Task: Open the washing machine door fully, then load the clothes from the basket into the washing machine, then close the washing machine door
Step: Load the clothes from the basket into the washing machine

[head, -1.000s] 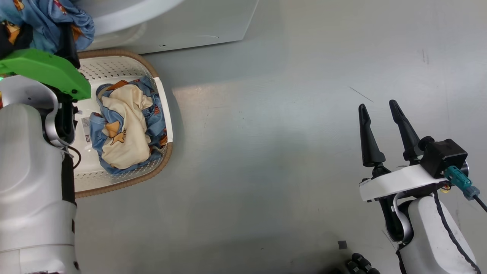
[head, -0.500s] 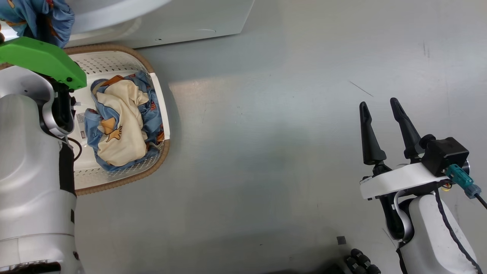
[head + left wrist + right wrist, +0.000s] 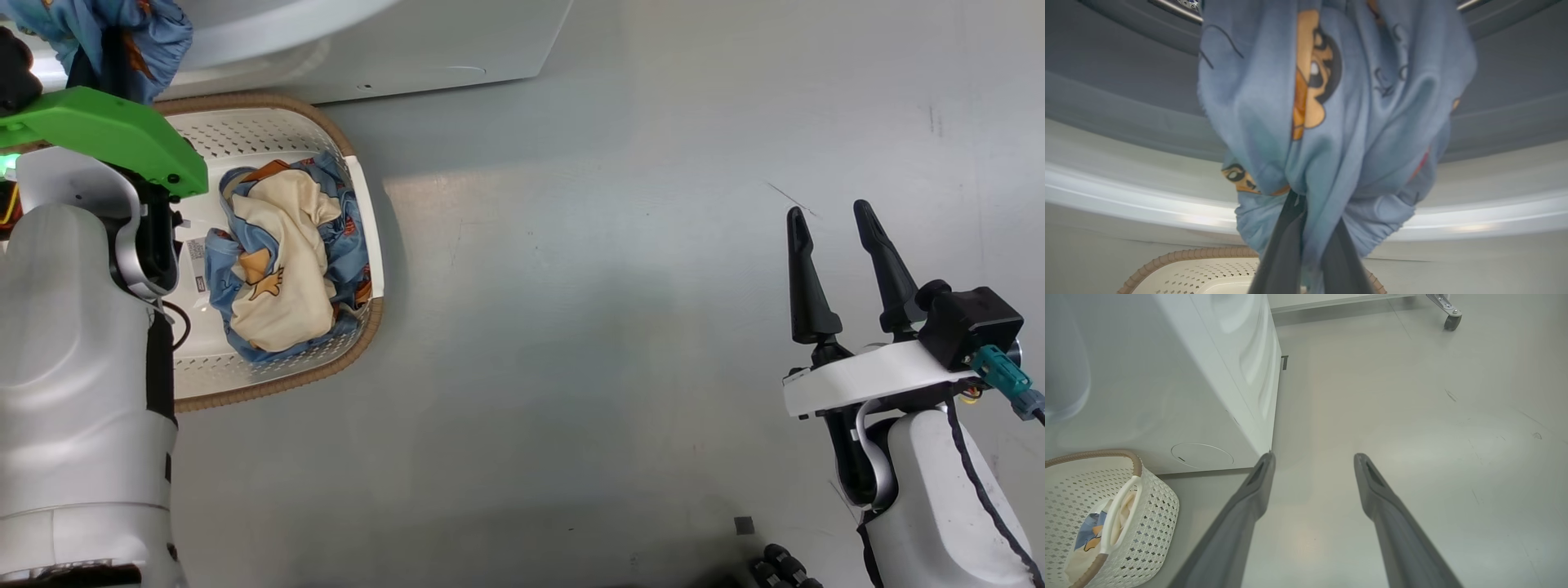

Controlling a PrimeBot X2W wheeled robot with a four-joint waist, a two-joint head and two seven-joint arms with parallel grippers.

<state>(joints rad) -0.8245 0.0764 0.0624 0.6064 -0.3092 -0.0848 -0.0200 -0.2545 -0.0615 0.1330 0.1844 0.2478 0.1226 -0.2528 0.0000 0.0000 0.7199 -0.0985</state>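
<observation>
Mid-loading, you had the left gripper [image 3: 1310, 228] clamped on a blue garment [image 3: 1331, 102] above the basket [image 3: 245, 135], more clothes [image 3: 282, 302] inside it, the right gripper [image 3: 829, 210] open and empty well apart from it; next, I judged, came feeding the garment into the washing machine [image 3: 457, 41].

A smooth, pale grey floor [image 3: 571, 343] carries a bright band of reflected light. A thin dark scratch [image 3: 788, 194] marks it toward the upper right of the head view, and a small dark square patch [image 3: 743, 525] lies near the lower edge. In the right wrist view a black caster wheel on a metal bracket [image 3: 1451, 320] stands at the top corner, with faint scuffs [image 3: 1451, 395] on the floor nearer the camera.
</observation>
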